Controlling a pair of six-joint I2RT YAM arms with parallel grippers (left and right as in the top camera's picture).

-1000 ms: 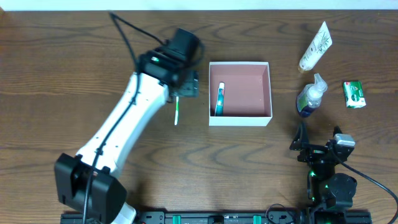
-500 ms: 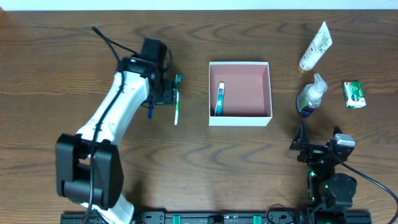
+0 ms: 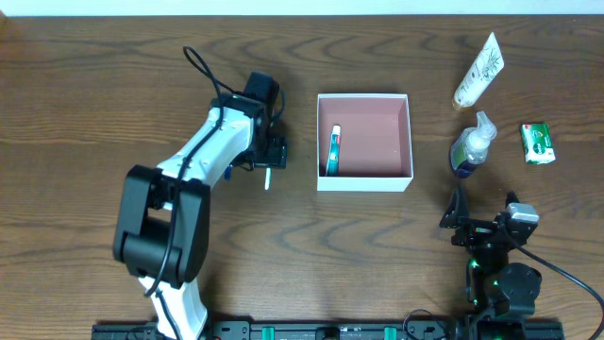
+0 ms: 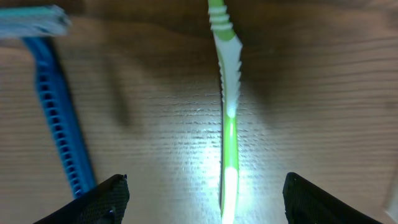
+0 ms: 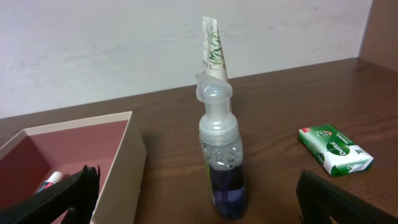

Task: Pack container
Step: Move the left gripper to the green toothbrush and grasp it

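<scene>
The container (image 3: 377, 132) is a square white box with a pink floor, right of centre on the table. A toothpaste tube (image 3: 334, 151) lies along its left wall. My left gripper (image 3: 270, 151) hangs open just left of the box, low over a green toothbrush (image 4: 227, 118) that runs between its fingers (image 4: 107, 198) without touching them. A blue razor (image 4: 60, 118) lies beside the left finger. My right gripper (image 3: 478, 225) stands open near the front edge, nothing in it, facing a pump bottle (image 5: 221, 155).
A white tube (image 3: 479, 70) lies at the back right, the pump bottle (image 3: 470, 145) stands right of the box, and a green soap box (image 3: 537, 144) lies further right. The container's far right corner shows in the right wrist view.
My left arm swung left away from the box, then came back right and settled over the toothbrush. The right arm has not moved.
</scene>
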